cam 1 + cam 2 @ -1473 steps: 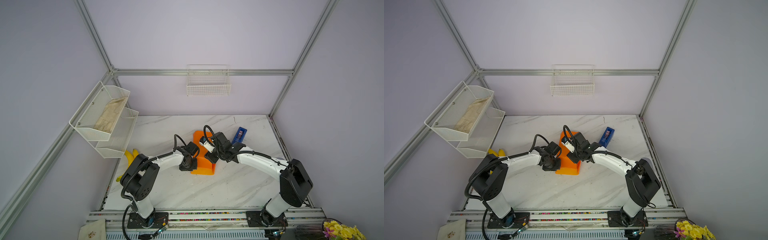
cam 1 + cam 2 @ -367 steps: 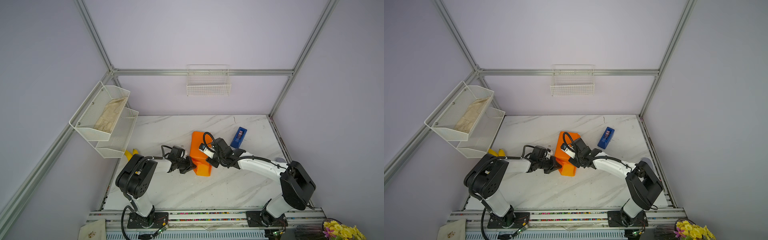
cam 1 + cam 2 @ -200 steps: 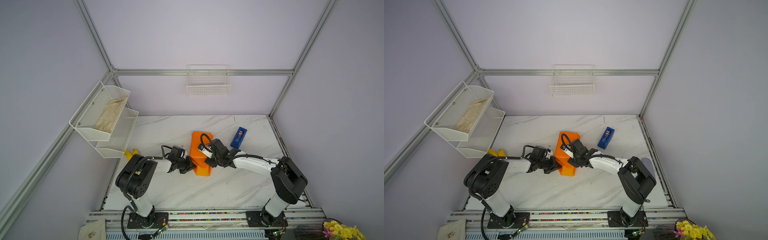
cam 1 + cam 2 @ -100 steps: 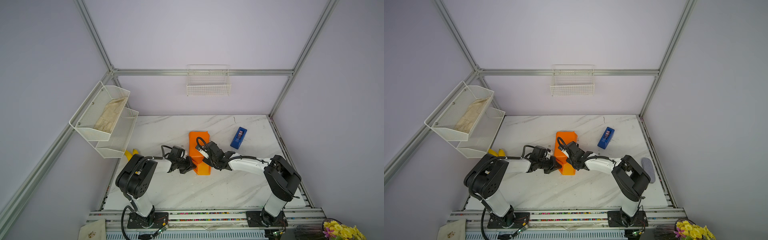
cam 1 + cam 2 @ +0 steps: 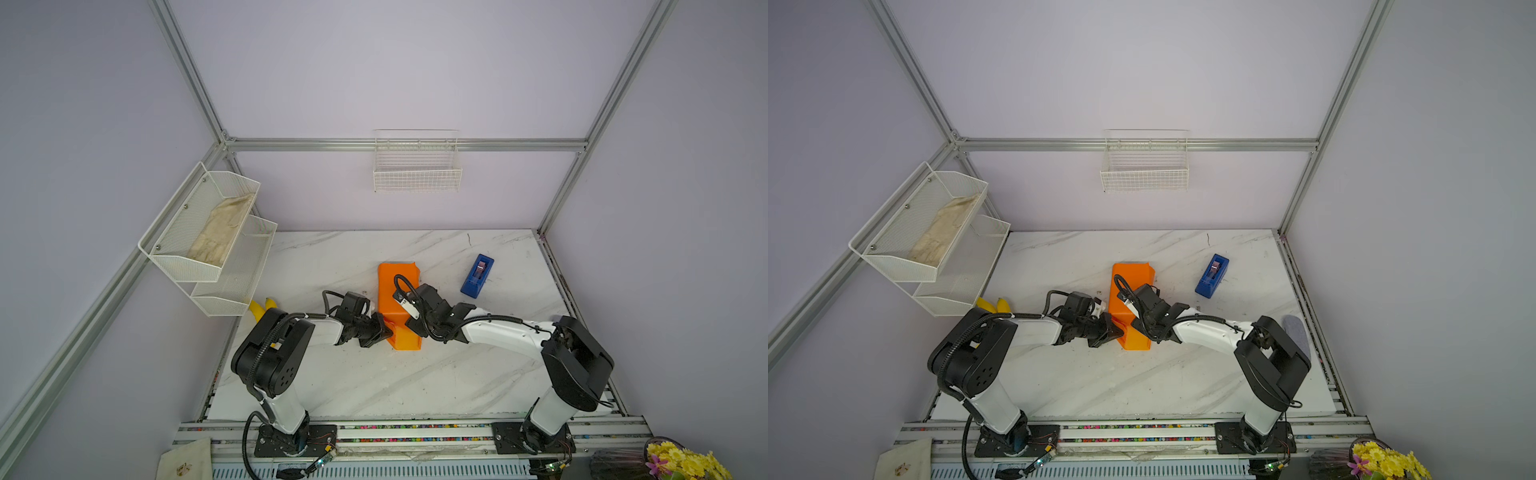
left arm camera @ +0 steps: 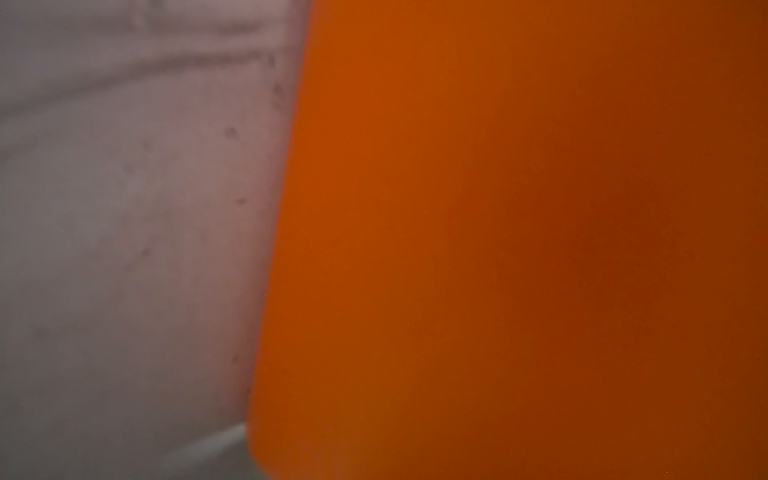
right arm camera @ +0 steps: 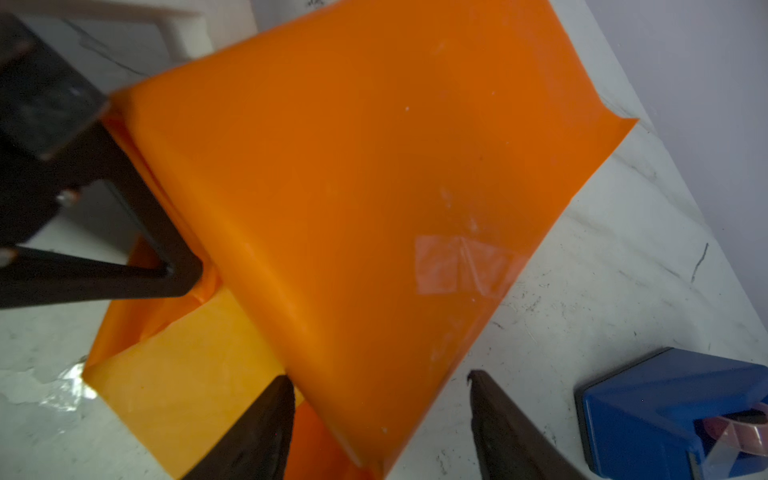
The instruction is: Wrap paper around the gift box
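Left gripper [image 5: 386,331], fingers pressed together, pokes its tip into the left side of the paper [image 5: 395,284] near the parcel's front end, as seen in both top views. The right wrist camera shows that closed tip [image 7: 183,274] against a crumpled fold in the sheet; whether any paper is caught between the fingers cannot be told.

The right gripper [image 7: 378,377] hangs over the parcel's front right corner with its jaws spread wide. One dark finger [image 7: 266,428] lies over a paler yellow flap, while the other stands apart from the sheet above the bare table [image 7: 602,257].

The orange paper [image 7: 353,187] is folded into a long, box-shaped parcel lying lengthwise on the marble table [image 5: 374,382], near the middle and between the two arms. The gift box cannot be seen in any view, as orange paper covers the whole parcel. A strip of clear tape [image 7: 457,266] is stuck on the parcel's top face, close to one edge.

The left wrist camera is so close that it shows only a blurred stretch of paper [image 6: 498,208] beside the tabletop.

A blue tape dispenser [image 5: 477,276] stands to the right of the parcel, near but not touching it. A white wire basket [image 5: 417,174] hangs on the back wall, and a two-tier mesh shelf [image 5: 199,266] on the left wall has a pale cloth [image 5: 220,232] in its upper tray.
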